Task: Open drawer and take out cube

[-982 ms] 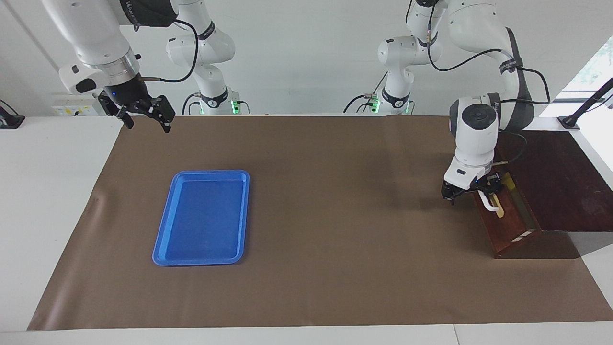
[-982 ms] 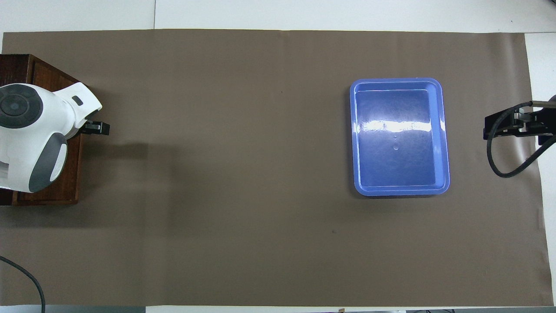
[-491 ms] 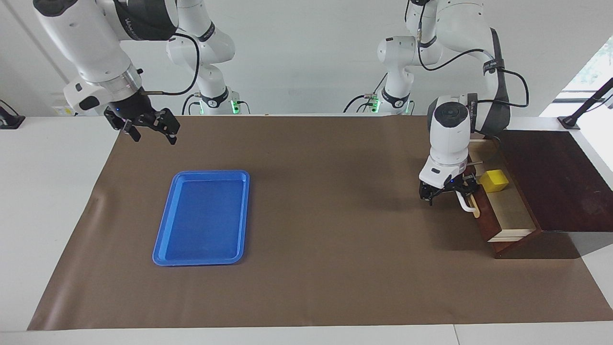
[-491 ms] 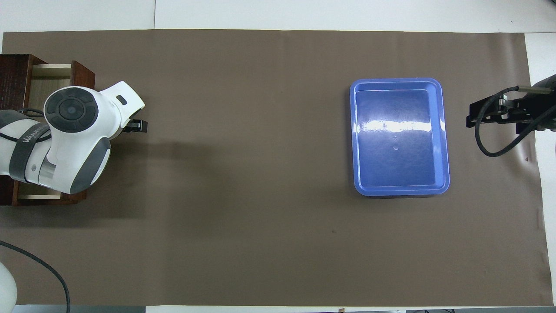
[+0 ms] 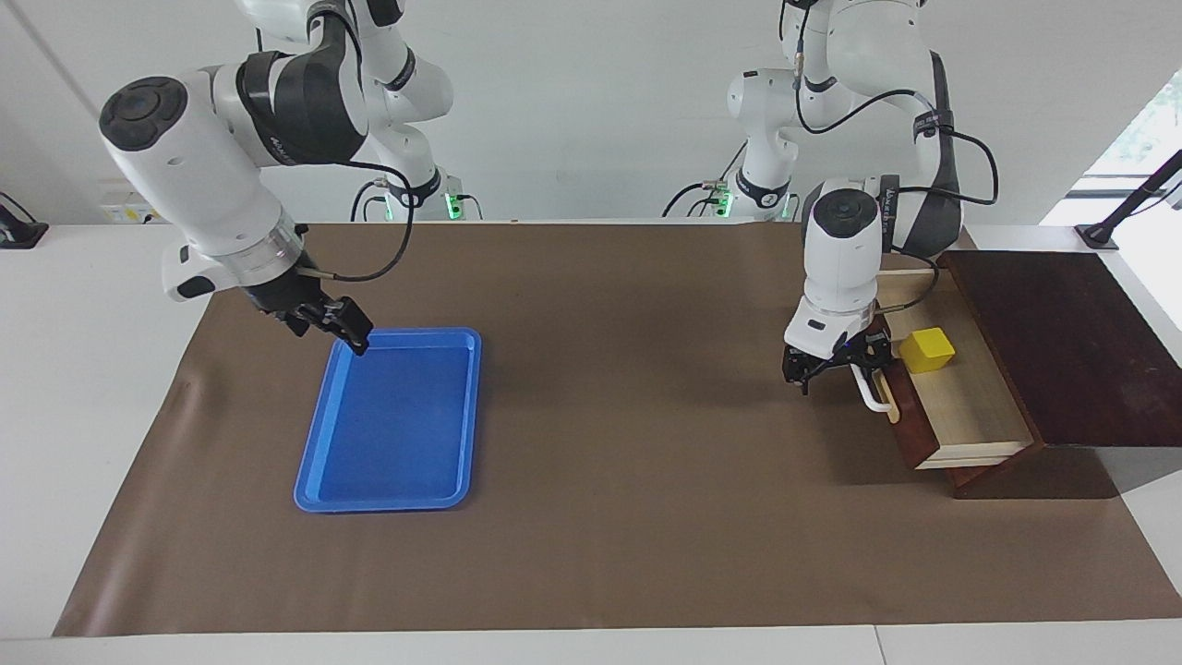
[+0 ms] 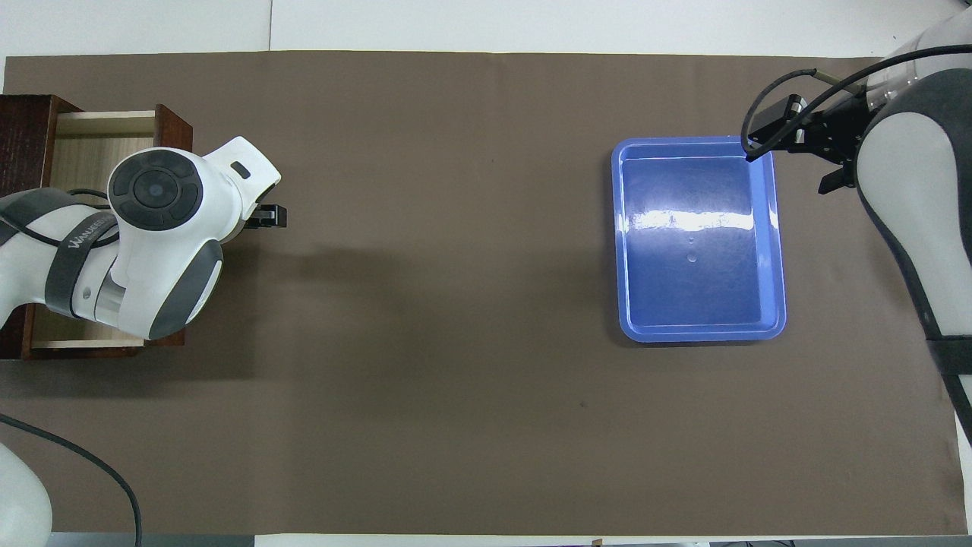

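Wood, drawer: dark reddish-brown drawer (image 5: 960, 406) stands pulled out of its dark wooden box (image 5: 1062, 342) at the left arm's end of the table; pale light-wood floor laid bare; white bar handle (image 5: 869, 392) on the front face
Drawer contents: one bright yellow cube (image 5: 926, 350) sits on the pale floor, in the part of the drawer nearer to the robots, close behind the front panel; in the overhead view the left arm hides the cube
Tray: flat blue plastic tray (image 5: 392, 420) lies on the brown paper sheet (image 5: 628, 536) toward the right arm's end of the table; nothing lies in it; a bright glare streak crosses its floor in the overhead view
Left gripper: left gripper (image 5: 836, 362) is down at the drawer front, right at the upper end of the white handle; its fingers stand spread; whether they touch the handle I cannot tell
Right gripper: right gripper (image 5: 337, 323) hangs low over the tray's corner farthest from the robots and nearest the right arm's end of the table; jaws wide apart, holding nothing
Writing: white lettering runs along a dark band on each forearm; on the left arm it begins "WAN" in the overhead view, the rest unreadable
Table: white tabletop (image 5: 102, 369) shows around the paper sheet
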`<act>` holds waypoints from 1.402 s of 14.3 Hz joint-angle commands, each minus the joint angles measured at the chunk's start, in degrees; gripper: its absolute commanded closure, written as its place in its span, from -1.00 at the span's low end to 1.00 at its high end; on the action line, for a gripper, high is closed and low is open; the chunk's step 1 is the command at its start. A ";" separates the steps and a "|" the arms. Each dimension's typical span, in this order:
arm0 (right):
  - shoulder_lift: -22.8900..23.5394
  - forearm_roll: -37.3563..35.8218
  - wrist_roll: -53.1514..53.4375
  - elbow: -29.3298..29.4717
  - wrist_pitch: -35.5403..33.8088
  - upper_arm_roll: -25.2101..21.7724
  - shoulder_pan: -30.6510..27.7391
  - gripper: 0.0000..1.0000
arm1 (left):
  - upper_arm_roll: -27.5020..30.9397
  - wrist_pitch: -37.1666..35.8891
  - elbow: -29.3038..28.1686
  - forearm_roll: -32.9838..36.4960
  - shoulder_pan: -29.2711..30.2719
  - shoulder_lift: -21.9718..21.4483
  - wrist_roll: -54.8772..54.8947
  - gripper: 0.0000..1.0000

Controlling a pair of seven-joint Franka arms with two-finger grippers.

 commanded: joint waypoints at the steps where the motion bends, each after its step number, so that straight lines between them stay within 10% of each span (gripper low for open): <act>1: -0.33 1.64 12.65 -1.11 0.24 0.08 1.50 -1.00 | 0.17 -1.15 0.97 -1.67 -2.08 0.56 -1.84 -1.00; 8: -2.18 4.01 41.49 -5.41 3.14 0.17 6.86 -1.00 | 0.17 -0.89 0.88 -2.90 -4.28 0.56 -4.74 -1.00; 14: -2.97 8.65 44.93 -7.36 4.64 0.08 7.74 -1.00 | 0.17 -3.77 1.84 -2.98 -5.25 0.47 -5.80 -1.00; 20: -1.66 9.46 51.36 -7.27 6.92 0.08 13.36 -1.00 | 0.78 -25.73 22.92 -13.78 -3.15 3.99 -5.97 -1.00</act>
